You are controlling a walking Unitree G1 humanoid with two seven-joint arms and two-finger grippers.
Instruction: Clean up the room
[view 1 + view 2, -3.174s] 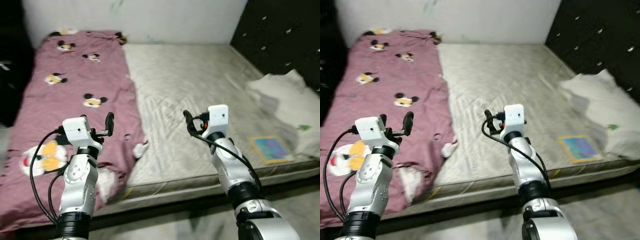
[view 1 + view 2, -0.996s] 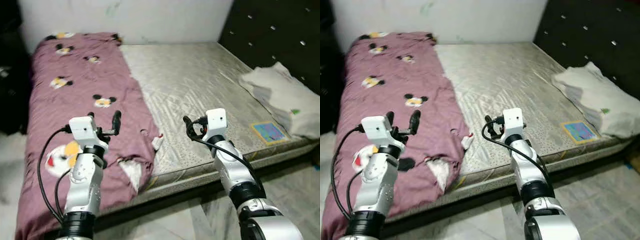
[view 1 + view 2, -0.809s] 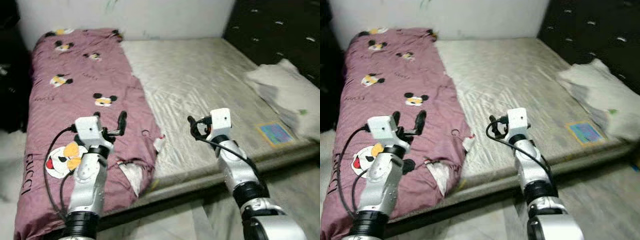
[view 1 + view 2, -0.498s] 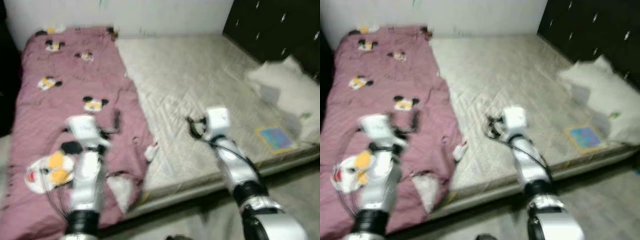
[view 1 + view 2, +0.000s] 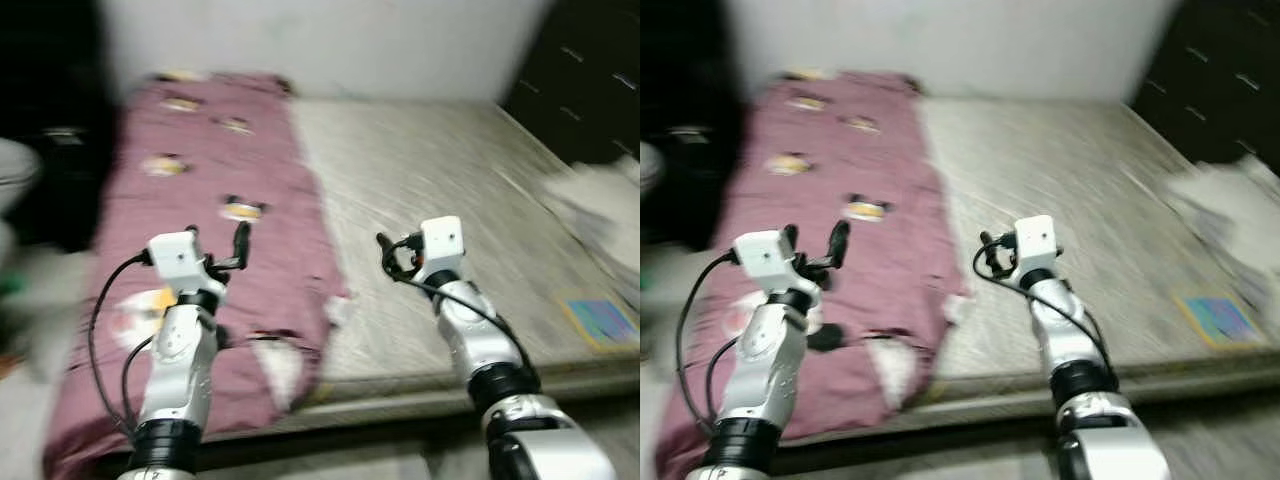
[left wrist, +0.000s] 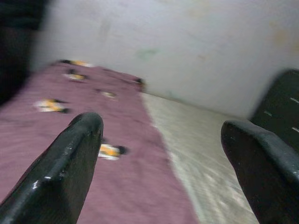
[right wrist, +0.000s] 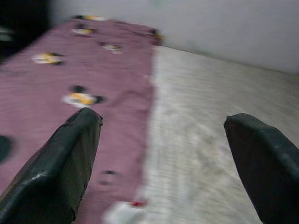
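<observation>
The mauve cartoon-print blanket (image 5: 215, 210) is lying across the left half of the grey bare mattress (image 5: 440, 180). The left gripper (image 5: 215, 240) and right gripper (image 5: 987, 250) are hovering mid-frame, fingers spread wide, both empty.

The blanket (image 5: 215, 180) is dusty maroon, dotted with small cartoon mouse heads in black, yellow and white. The bare mattress (image 5: 440, 170) beside it is pale grey-beige with a faint quilted line pattern. A flat book (image 5: 600, 322) on the mattress is blue with a yellow border. The headboard (image 5: 590, 90) is black, the wall (image 5: 330, 45) off-white. Each arm is silver with a black claw.
</observation>
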